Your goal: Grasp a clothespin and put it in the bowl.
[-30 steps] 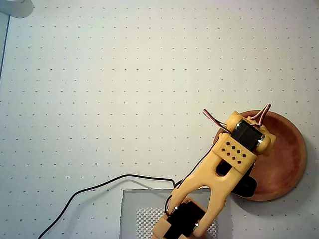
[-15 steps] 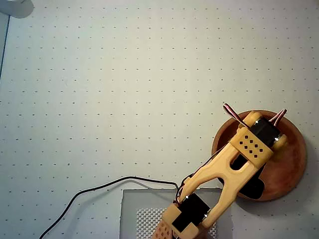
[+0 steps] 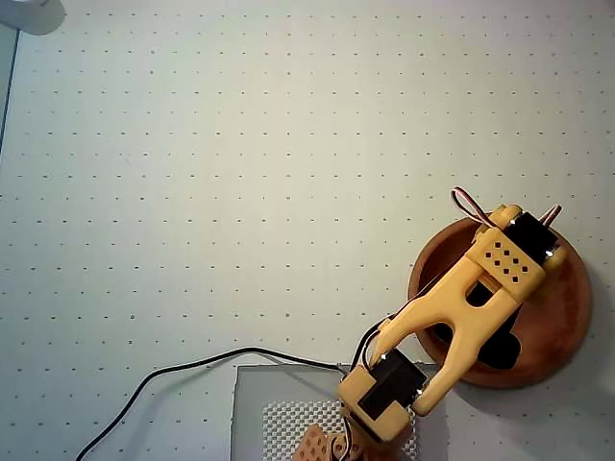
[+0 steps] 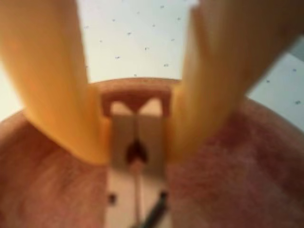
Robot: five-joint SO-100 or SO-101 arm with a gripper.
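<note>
Overhead, the yellow arm (image 3: pixel 452 327) reaches over the bowl (image 3: pixel 567 327), which sits on the dotted white worktop (image 3: pixel 240 173) near its lower right. At the wrist camera, the jaws (image 4: pixel 137 152) are closed on the clothespin (image 4: pixel 137 137), which stands upright between the two yellow fingers (image 4: pixel 61 95), above the bowl's reddish-brown inside (image 4: pixel 228 180). A black cable (image 3: pixel 183 370) runs across the worktop left of the arm's base.

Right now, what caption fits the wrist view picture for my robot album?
The gripper holds a wooden clothespin over the reddish-brown bowl.
</note>
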